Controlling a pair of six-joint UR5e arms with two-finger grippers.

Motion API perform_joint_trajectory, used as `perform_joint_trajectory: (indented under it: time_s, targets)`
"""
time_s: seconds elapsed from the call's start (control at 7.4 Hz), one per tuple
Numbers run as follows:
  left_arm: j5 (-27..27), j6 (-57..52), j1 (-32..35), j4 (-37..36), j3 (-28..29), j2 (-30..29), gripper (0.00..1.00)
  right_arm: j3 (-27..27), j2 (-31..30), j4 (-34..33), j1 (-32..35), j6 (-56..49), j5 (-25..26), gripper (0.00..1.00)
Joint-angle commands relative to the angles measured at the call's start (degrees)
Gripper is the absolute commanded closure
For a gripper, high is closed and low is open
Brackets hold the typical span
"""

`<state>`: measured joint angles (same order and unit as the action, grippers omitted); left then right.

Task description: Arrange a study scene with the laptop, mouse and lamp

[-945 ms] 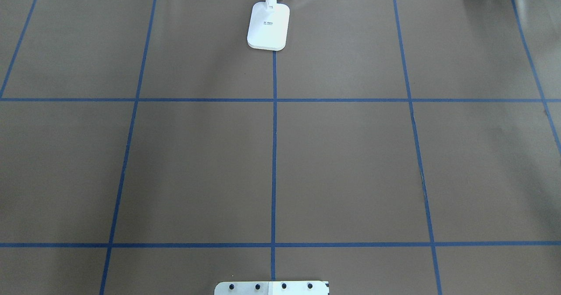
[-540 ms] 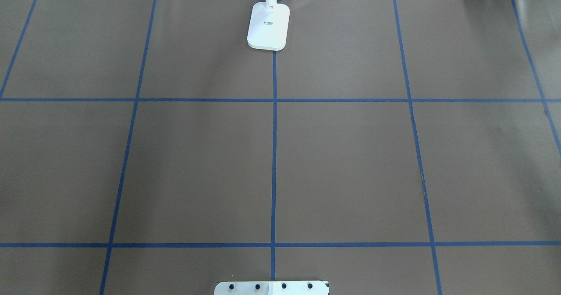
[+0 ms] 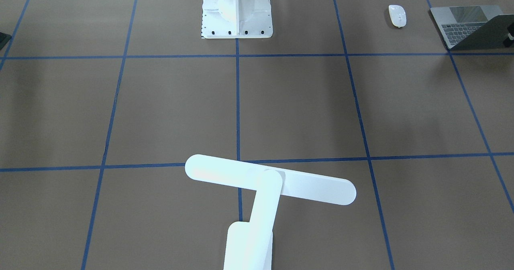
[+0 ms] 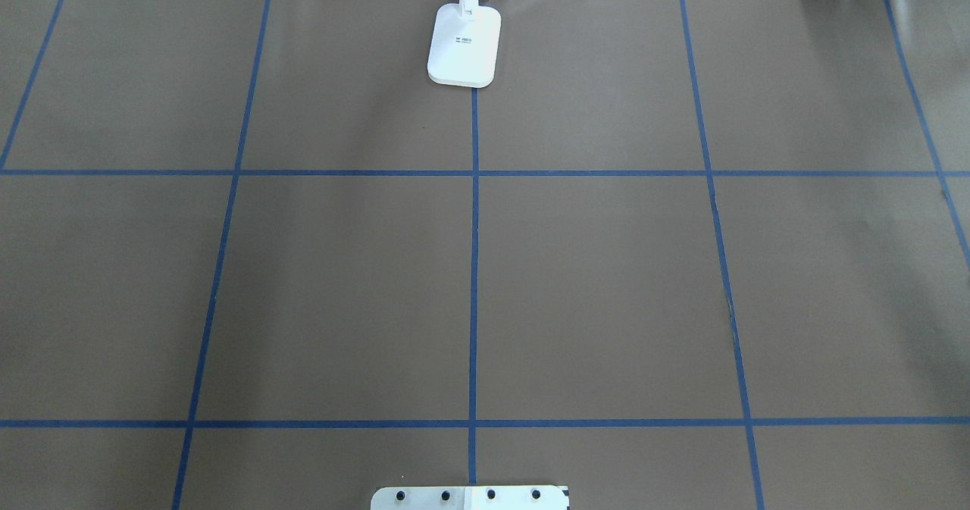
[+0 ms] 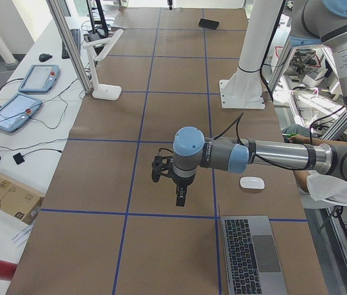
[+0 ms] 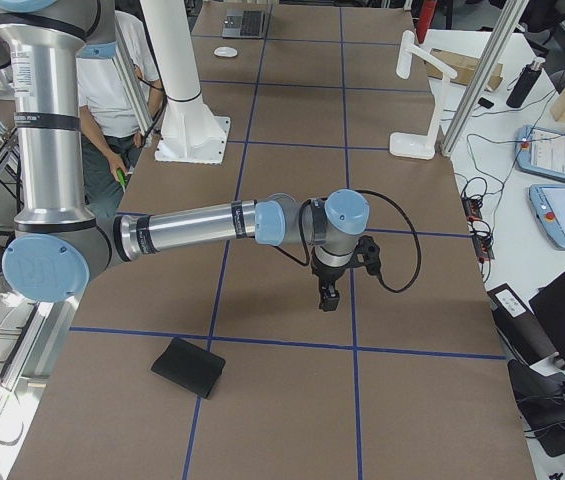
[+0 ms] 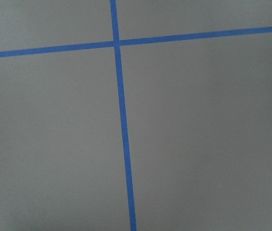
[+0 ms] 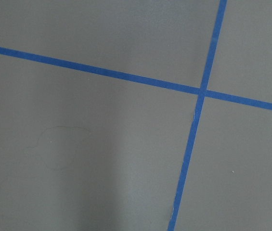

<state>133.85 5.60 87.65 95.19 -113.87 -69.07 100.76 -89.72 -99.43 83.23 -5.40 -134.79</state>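
Laptop point(image 3: 461, 29) sits open at the end of the desk point(image 4: 606, 283) on the robot's left, with the mouse point(image 3: 397, 15) near it, so both look like the left arm's job. The lamp point(image 3: 270, 180) stands at the far middle edge, well apart from them. A black mouse pad point(image 6: 189, 366) lies toward the right end, nearer the right arm. Left tool point(image 5: 180, 195) and right tool point(image 6: 329, 297) hang pointing down over bare desk, nothing visible in either. Can't tell if their jaws are apart or together. Seems like nothing's been gathered yet.
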Motion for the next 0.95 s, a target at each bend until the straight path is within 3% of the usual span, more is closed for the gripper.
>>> perform_joint_trajectory:
  time_s: [0.0,0.27,0.81]
  targets:
    - [-1.65,0.28,4.01,-0.44,1.62,3.84,0.00,0.05,0.07,0.38,0.00,0.04,-0.39,0.01]
    - [-3.15,2.64,14.34,-0.70,2.86,6.04,0.01,-0.04,-0.54,3.19,0.00,0.13,-0.39,0.01]
    - [-2.72,26.25,16.33,-0.27,3.49,9.73,0.01,1.36,-0.54,3.28,0.00,0.13,-0.47,0.01]
